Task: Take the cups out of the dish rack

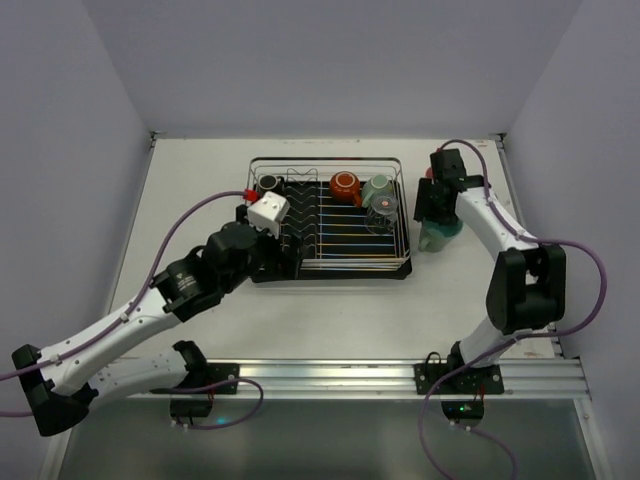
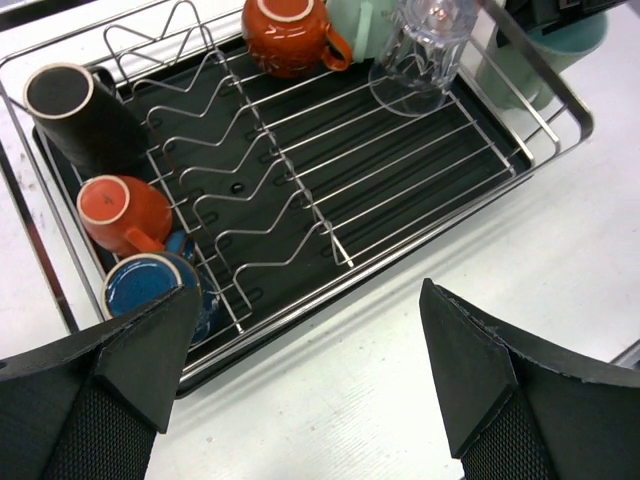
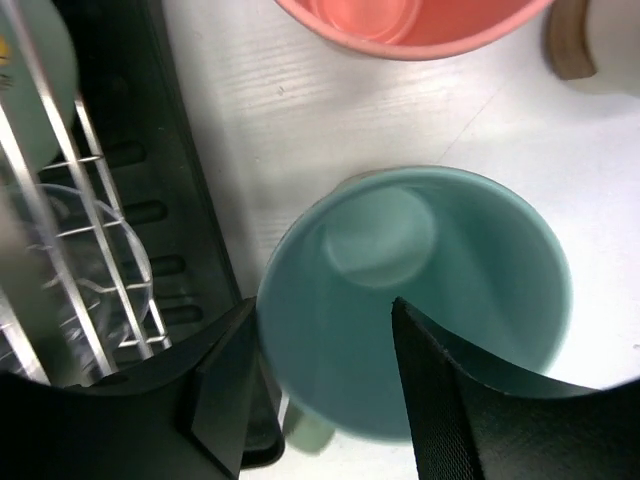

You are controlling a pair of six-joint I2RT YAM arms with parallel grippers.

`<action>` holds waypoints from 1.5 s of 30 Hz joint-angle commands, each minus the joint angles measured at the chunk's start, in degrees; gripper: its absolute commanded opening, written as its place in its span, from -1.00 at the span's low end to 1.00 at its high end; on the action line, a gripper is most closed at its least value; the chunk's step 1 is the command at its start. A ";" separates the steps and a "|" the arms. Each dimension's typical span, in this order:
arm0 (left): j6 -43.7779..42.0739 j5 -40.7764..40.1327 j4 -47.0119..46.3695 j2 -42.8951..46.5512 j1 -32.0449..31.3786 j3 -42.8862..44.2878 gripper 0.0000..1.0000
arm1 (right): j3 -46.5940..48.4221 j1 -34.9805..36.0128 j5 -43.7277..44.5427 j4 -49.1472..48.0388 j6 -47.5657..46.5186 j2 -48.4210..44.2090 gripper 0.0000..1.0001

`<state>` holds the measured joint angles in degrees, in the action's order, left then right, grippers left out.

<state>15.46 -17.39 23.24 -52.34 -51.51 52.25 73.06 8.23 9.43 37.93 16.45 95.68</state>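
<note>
Nearest the lens, the left gripper (image 2: 310, 300) is held wide open and empty above the near left corner of the dish rack (image 2: 560, 105). Packed close together there are a blue cup (image 2: 150, 285), a small orange cup (image 2: 120, 210) and a black cup (image 2: 75, 110). Further right, an orange mug (image 2: 285, 30), a mint-green mug (image 2: 360, 20) and a clear glass (image 2: 425, 45) are seen toward the rack's far right corner. Beside the rack, a teal cup (image 3: 420, 300) is set upright on the table (image 3: 300, 120) near a pink tumbler (image 3: 410, 25). The fingers of the right gripper (image 3: 320, 330) are parted astride its wall, one inside, one outside, not clamped. If they are lifted askew, the rim could be caught and the cup tipped against the rack. On the left, a neighbouring cup could be knocked by the wide fingers.
</note>
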 commanded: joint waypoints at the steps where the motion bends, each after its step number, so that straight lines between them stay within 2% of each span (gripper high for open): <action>1: 2.28 2.28 -1.71 -1.79 -0.09 5.31 1.00 | 2.44 -0.23 0.15 -1.37 -0.01 -7.68 0.16; 4: 3.78 1.65 -6.35 -3.55 -0.09 5.58 1.00 | 1.39 -0.14 0.32 -1.02 0.60 -11.64 0.16; 6: 4.22 3.14 -10.39 -5.83 -0.09 6.02 1.00 | -0.19 -0.14 -0.37 -2.33 1.22 -17.61 0.17; 7: 4.66 3.58 -11.28 -9.33 -0.09 6.63 1.00 | -2.37 -0.23 -0.64 -3.03 2.18 -19.98 0.28; 9: 4.75 5.17 -13.56 -13.56 -0.17 9.53 1.00 | -5.19 -0.23 -2.48 -5.67 3.76 -27.62 0.36; 13: 4.31 7.63 -18.05 -26.28 -0.17 15.76 1.00 | -17.29 -0.06 -12.22 -12.87 7.63 -41.77 0.54; 14: 4.05 8.50 -19.02 -28.33 -0.17 18.82 1.00 | -19.60 -0.06 -15.72 -16.45 8.50 -44.67 0.55; 15: 3.70 8.86 -19.55 -32.44 -0.17 20.42 1.00 | -21.79 -0.06 -16.98 -18.05 10.34 -50.27 0.55; 18: 2.47 10.53 -20.08 -38.70 -0.17 26.91 1.00 | -28.13 -0.14 -18.92 -21.05 12.98 -59.08 0.49; 22: 0.10 10.88 -20.70 -48.18 -0.17 32.98 1.00 | -33.75 -0.14 -23.75 -22.99 14.49 -65.86 0.47; 28: -2.71 7.28 -19.29 -57.16 -0.09 41.16 1.00 | -37.02 -0.14 -26.04 -23.17 15.02 -71.76 0.46; 32: -3.69 7.19 -17.71 -61.47 -0.09 45.12 1.00 | -36.58 -0.06 -26.92 -22.64 15.02 -71.69 0.45; 43: -6.23 3.77 -18.06 -67.80 -0.09 48.38 1.00 | -35.35 -0.14 -27.36 -22.20 15.10 -72.21 0.45; 45: -6.76 3.15 -17.88 -68.86 -0.09 48.82 0.94 | -35.35 -0.06 -27.62 -22.38 15.11 -72.04 0.45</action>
<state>11.14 -12.25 5.72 -119.98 -51.51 97.73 36.10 8.23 -16.23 17.50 30.89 23.97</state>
